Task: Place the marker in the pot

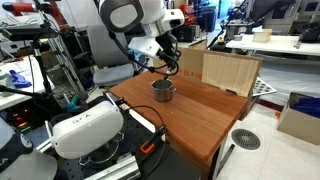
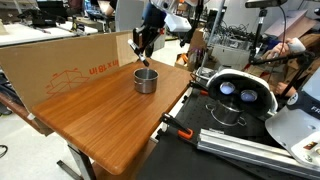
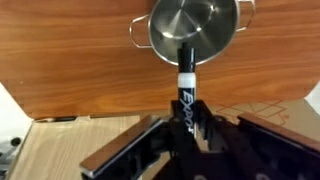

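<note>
The pot [image 3: 192, 28] is a small round silver metal pot with a side handle, standing on the wooden table; it shows in both exterior views [image 1: 163, 91] [image 2: 146, 80]. My gripper [image 3: 187, 118] is shut on the marker [image 3: 186, 80], a black Expo pen with a white band. In the wrist view the marker's dark tip overlaps the pot's rim and opening. In both exterior views the gripper [image 1: 168, 63] [image 2: 143, 55] hangs just above the pot.
A cardboard panel [image 2: 70, 70] stands along one table edge and a plywood board [image 1: 228, 72] along the same edge. A larger pan with a white headset [image 2: 235, 95] sits off the table beside a clamp. The wooden table [image 2: 110, 115] has an open edge near it.
</note>
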Tool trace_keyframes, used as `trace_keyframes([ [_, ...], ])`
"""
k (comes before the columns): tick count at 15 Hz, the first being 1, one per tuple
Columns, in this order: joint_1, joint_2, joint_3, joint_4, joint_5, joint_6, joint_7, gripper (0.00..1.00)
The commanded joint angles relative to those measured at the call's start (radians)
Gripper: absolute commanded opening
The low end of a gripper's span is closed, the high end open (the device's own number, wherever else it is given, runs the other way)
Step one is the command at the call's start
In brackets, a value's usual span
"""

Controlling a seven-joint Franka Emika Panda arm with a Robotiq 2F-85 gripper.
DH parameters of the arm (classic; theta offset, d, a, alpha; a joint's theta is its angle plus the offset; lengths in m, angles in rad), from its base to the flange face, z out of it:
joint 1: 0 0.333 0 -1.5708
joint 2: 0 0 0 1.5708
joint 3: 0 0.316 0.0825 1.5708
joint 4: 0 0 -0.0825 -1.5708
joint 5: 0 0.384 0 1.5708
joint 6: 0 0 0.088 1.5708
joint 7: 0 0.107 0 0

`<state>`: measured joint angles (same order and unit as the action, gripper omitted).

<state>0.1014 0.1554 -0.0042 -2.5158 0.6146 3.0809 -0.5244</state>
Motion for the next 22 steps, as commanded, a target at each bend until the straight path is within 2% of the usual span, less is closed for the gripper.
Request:
trace_keyframes([
  [1,-0.012,0.065,0.007,0.017,0.008,0.054,-0.024,0.05],
  [9,0.002,0.177,-0.016,0.016,-0.021,0.113,-0.016,0.05],
  [10,0.006,0.178,-0.019,0.015,-0.022,0.124,-0.013,0.45],
  [11,0.012,0.178,-0.024,0.013,-0.022,0.125,-0.009,0.46],
  [18,0.033,0.188,-0.046,0.016,-0.021,0.116,0.000,0.95],
  [19,0.033,0.187,-0.048,0.015,-0.020,0.119,0.000,1.00],
  [22,0.039,0.183,-0.057,0.013,-0.022,0.112,0.002,1.00],
])
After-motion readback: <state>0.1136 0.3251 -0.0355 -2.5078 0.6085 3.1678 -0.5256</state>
